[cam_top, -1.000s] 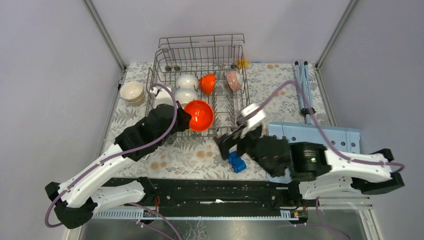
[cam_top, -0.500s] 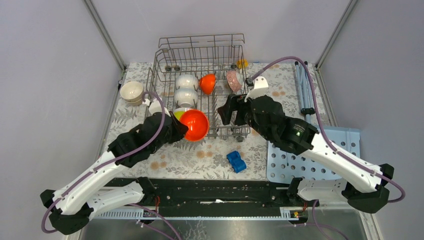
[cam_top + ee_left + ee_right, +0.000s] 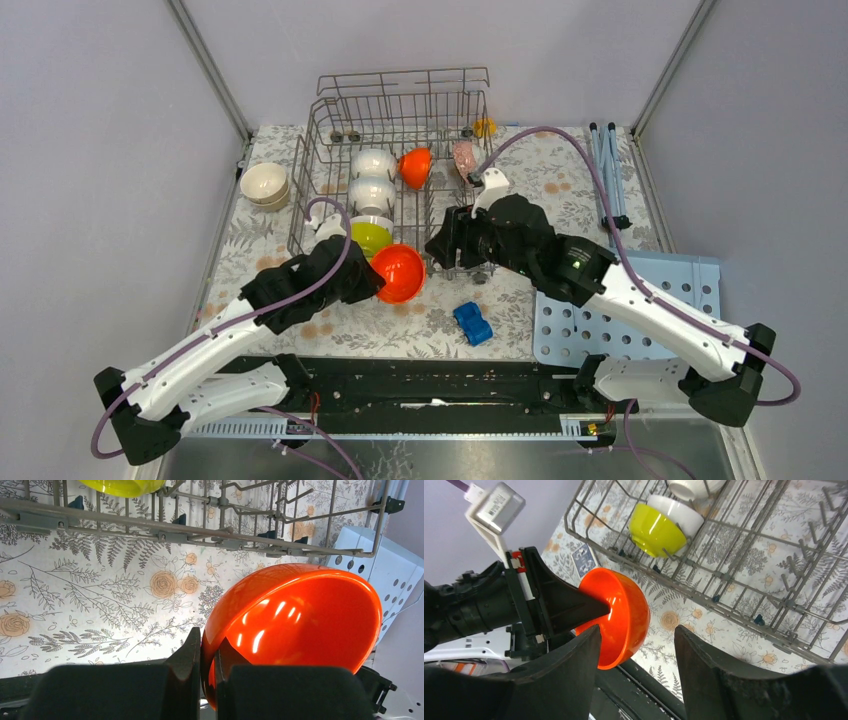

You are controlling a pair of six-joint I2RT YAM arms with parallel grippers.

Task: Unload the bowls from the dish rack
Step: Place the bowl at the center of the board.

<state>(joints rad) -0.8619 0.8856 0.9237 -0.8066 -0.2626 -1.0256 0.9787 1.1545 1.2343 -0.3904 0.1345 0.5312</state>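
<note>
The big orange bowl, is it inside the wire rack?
No, the left hand pinches the big orange bowl by its rim, outside the dish rack.

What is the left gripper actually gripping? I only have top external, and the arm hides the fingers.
Observer: Left wrist: the left gripper is shut on the large orange bowl at its rim, one finger inside, one outside.
Operator: Right gripper loaded?
Observer: No. Right wrist: the right gripper has its jaws apart, with nothing between them.
Operator: Yellow-green bowl clear?
Observer: Right wrist: the yellow-green bowl lies on its side in the dish rack, with a white bowl right behind it.
</note>
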